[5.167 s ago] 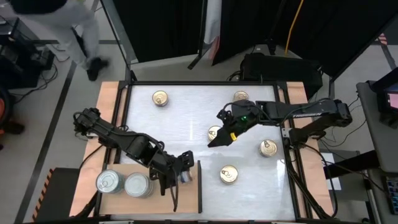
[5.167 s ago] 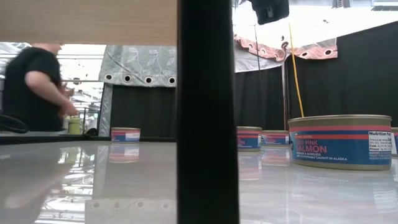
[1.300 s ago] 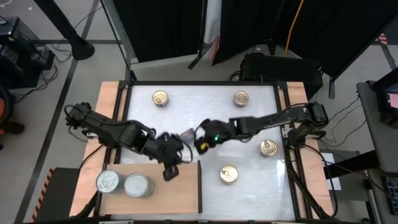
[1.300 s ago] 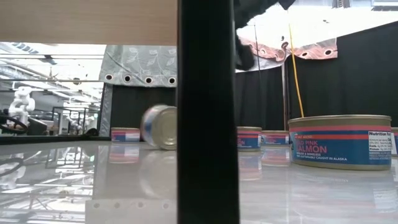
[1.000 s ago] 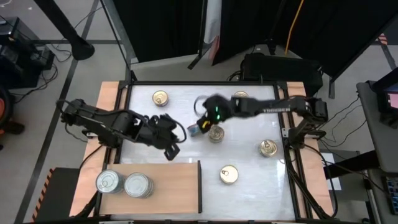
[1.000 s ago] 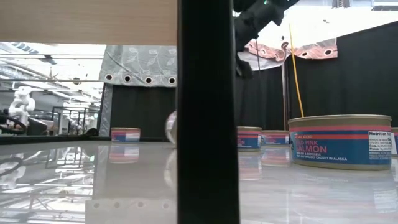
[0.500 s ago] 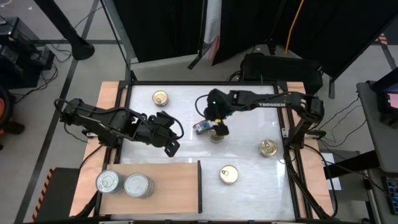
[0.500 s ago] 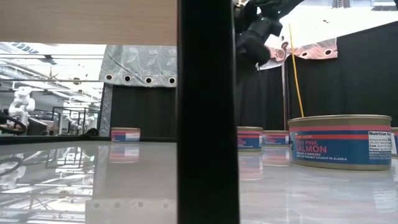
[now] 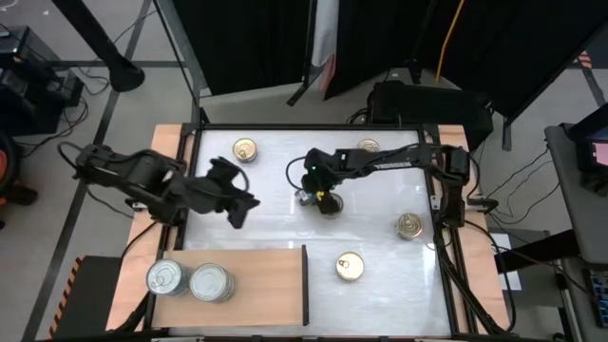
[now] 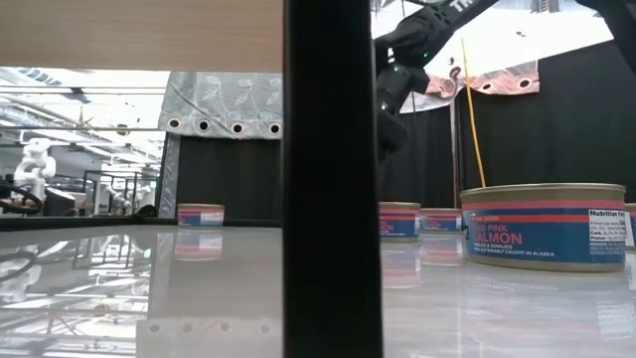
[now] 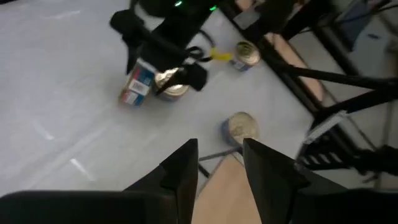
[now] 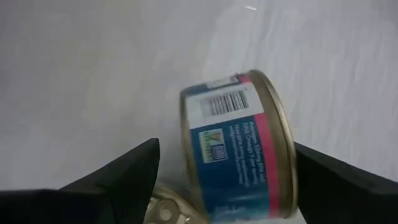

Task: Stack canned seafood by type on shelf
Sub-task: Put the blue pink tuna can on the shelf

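Two silver-lidded tins [image 9: 188, 280] sit side by side on the shelf [image 9: 266, 294]; mid-surface, the right gripper [image 9: 311, 186] hovers with jaws spread wide around a tin [image 12: 239, 149] tipped on its edge against a gold-lidded one [image 11: 171, 86]; the left gripper [image 9: 239, 201] draws back to the left, jaws slightly parted, empty.

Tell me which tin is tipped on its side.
The blue-and-red-labelled tin under the right gripper, mid-table, leaning on a gold-lidded tin. Every other tin sits flat, lid up.
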`<action>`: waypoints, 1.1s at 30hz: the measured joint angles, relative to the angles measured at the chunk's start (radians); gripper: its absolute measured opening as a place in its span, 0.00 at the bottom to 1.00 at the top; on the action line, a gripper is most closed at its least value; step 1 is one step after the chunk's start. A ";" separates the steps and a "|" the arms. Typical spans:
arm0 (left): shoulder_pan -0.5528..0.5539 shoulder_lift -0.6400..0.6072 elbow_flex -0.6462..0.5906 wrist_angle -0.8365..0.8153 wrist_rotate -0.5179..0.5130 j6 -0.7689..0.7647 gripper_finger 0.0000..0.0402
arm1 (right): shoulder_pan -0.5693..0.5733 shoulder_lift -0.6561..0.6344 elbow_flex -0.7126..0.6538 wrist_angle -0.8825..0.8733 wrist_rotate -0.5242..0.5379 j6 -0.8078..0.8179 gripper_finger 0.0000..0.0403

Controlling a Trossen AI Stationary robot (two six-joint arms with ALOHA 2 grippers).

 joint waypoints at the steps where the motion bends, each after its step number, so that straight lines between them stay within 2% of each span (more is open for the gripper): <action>1: -0.012 -0.012 0.000 0.003 0.000 0.000 0.33 | 0.002 0.007 0.000 0.001 0.014 0.000 0.76; 4: -0.063 -0.037 0.000 0.055 0.006 0.014 0.34 | 0.013 0.024 0.000 0.009 0.073 -0.001 0.67; 8: -0.158 -0.047 0.000 0.149 0.086 0.047 0.34 | 0.029 0.021 0.000 0.015 0.131 -0.014 0.50; 10: -0.217 -0.039 0.000 0.194 0.133 -0.020 0.34 | 0.038 0.009 0.000 0.008 0.150 -0.015 0.42; 14: -0.331 -0.015 -0.001 0.340 0.244 -0.135 0.34 | 0.057 -0.044 0.000 0.000 0.151 0.005 0.42; 16: -0.399 0.007 -0.001 0.431 0.252 -0.169 0.34 | 0.069 -0.086 0.000 -0.004 0.150 0.038 0.42; 19: -0.503 0.053 -0.001 0.479 0.250 -0.213 0.33 | 0.084 -0.155 0.000 -0.011 0.150 0.100 0.42; 25: -0.665 0.182 -0.002 0.438 0.265 -0.343 0.24 | 0.116 -0.317 0.000 -0.003 0.147 0.264 0.46; 33: -0.702 0.312 -0.002 0.197 0.233 -0.447 0.05 | 0.140 -0.483 0.000 0.075 0.147 0.494 0.43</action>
